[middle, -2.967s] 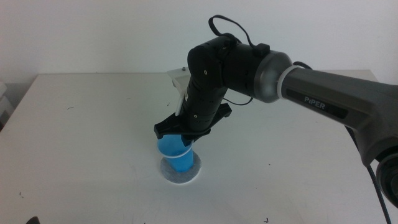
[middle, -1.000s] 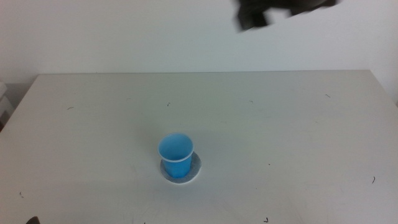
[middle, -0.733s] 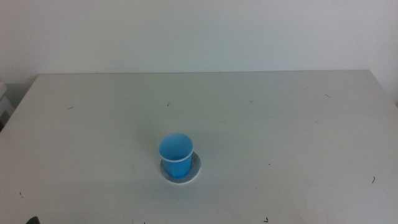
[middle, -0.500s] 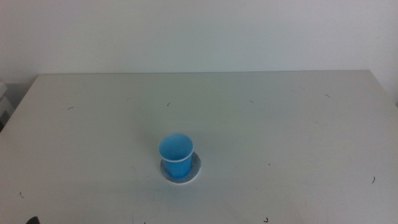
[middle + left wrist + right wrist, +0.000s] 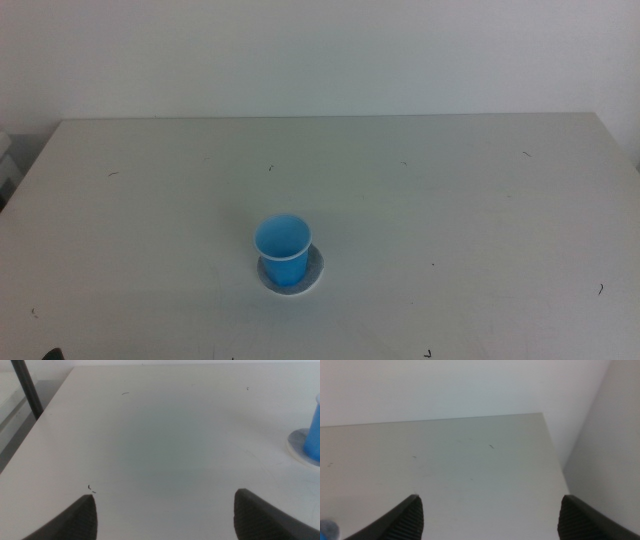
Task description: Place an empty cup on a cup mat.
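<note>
In the left wrist view we see only a sliver of the cup (image 5: 314,430) and part of the cup mat (image 5: 300,442), both cut by the frame's edge. In the middle view the cup (image 5: 283,248) hides most of the mat (image 5: 314,271). Neither arm appears there.

cup (image 5: 282,249) upright on cup mat (image 5: 313,272), table (image 5: 450,200) centre-front

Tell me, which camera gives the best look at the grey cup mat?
The middle view: the cup mat shows partly under the blue cup. The left wrist view catches only its edge; the right wrist view shows just a bit.
</note>
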